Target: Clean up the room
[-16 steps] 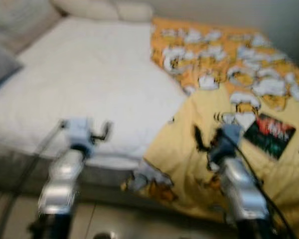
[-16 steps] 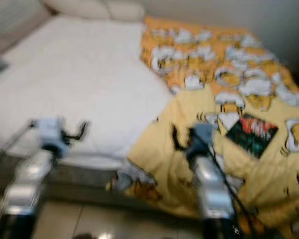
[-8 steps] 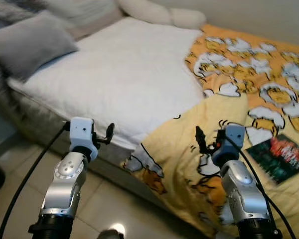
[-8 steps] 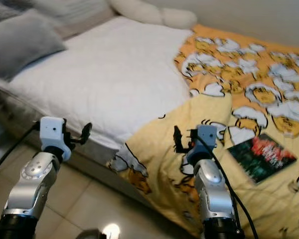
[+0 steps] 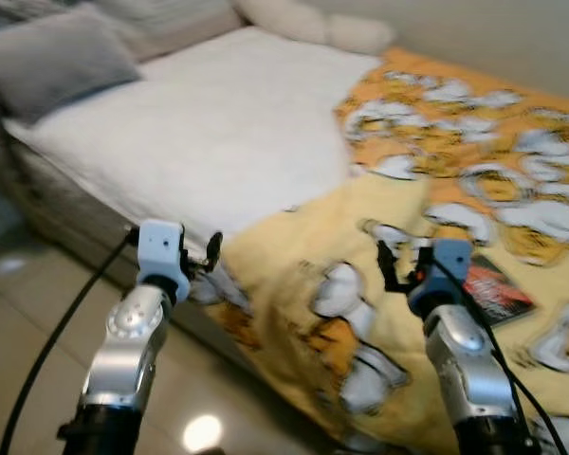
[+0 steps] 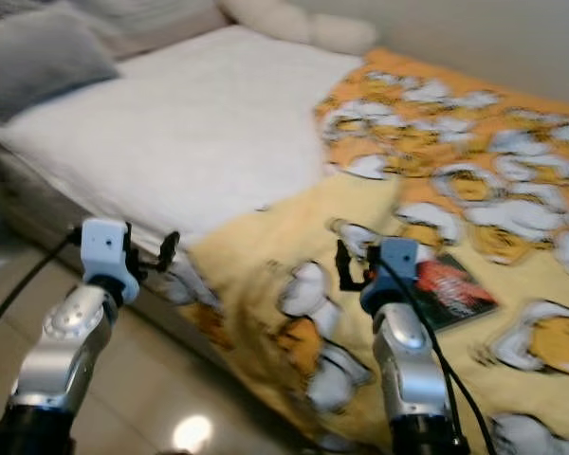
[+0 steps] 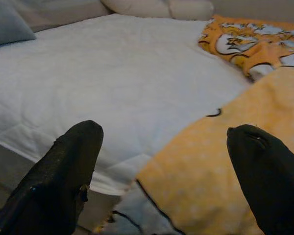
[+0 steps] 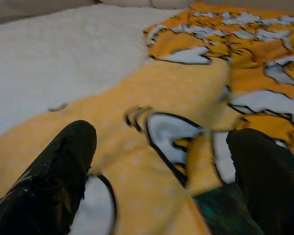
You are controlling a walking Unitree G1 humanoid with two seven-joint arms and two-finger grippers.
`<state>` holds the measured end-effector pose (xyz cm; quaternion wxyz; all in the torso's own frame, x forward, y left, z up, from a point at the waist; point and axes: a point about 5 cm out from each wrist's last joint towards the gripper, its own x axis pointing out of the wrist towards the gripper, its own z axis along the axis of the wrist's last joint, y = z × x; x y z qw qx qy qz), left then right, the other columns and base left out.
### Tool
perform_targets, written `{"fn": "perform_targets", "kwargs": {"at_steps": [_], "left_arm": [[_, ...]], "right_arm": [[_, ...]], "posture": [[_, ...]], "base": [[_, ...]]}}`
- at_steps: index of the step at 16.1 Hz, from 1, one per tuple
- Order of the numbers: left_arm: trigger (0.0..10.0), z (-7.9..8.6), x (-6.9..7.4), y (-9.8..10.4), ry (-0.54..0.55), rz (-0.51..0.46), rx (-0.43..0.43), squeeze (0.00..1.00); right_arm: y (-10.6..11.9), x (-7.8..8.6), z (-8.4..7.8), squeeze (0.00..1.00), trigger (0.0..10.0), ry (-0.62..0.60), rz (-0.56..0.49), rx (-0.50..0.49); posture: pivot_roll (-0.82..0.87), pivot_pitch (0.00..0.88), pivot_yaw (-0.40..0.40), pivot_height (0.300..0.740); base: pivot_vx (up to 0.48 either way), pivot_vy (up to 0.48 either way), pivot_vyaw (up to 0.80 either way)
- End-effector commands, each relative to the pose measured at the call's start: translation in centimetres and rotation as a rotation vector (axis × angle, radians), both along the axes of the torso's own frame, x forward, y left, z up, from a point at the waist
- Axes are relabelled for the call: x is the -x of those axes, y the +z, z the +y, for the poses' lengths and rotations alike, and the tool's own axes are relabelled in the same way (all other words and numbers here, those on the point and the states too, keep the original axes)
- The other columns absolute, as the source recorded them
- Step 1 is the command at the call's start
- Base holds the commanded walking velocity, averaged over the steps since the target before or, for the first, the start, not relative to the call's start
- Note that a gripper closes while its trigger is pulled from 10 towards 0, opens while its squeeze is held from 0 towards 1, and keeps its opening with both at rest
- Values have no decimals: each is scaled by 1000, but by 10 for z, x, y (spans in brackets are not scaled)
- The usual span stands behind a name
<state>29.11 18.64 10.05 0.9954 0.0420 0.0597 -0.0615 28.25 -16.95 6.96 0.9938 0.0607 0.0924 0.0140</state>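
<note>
The robot stands at the edge of a bed [image 5: 218, 123] with a white quilt, half covered by a yellow cartoon blanket [image 5: 436, 218] that hangs down toward the tiled floor [image 5: 28, 322]. A dark book [image 6: 452, 289] lies on the blanket, just beside the right gripper [image 8: 161, 161], and a grey pillow [image 5: 57, 59] rests at the head of the bed. The left gripper [image 7: 164, 161] is at the bed's edge, and both grippers have their fingers spread wide apart and hold nothing.

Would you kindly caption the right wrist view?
Open right gripper over the yellow cartoon-print blanket, white quilted mattress beyond.
</note>
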Motion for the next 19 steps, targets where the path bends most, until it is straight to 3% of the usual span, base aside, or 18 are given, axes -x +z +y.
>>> {"fn": "perform_targets", "kwargs": {"at_steps": [1, 8, 12, 13, 14, 15, 17, 19], "left_arm": [[10000, 3, 1, 0, 1, 3, -16, 965], [10000, 3, 1, 0, -12, 1, -40, 965], [10000, 2, 1, 1, -23, -2, -58, 949], [10000, 1, 1, 1, -30, 0, -75, 737], [10000, 0, 0, 1, -33, 0, -81, 651], [10000, 0, 0, 1, -33, 1, -89, 627], [10000, 0, 0, 1, -33, 3, -91, 463], [10000, 0, -1, 0, -29, 5, -93, 373]], "right_arm": [[0, -1, 7, 0, 10000, 36, 13, -16], [-3, 1, 10, 0, 10000, 101, 47, -62], [-3, -1, 4, 0, 10000, 93, 55, -81], [-3, 0, 4, 0, 10000, 93, 59, -81], [-4, 0, 5, 0, 10000, 95, 59, -76], [-4, 0, 5, 0, 10000, 95, 58, -69], [-4, -1, 5, 0, 10000, 91, 60, -62], [-4, -1, 4, 0, 10000, 93, 59, -48]], "posture": [[52, 0, -39, 740], [51, 0, -35, 740], [51, 0, -35, 740], [50, 0, -33, 740], [49, 0, -32, 740], [49, 0, -32, 740], [46, 0, -27, 740], [44, 0, -25, 740]], "base": [[0, -480, 0], [0, -462, 0], [0, -61, 0], [0, 0, 0], [0, 0, 0], [0, 0, 0], [0, 0, 0], [0, 0, 0]]}}
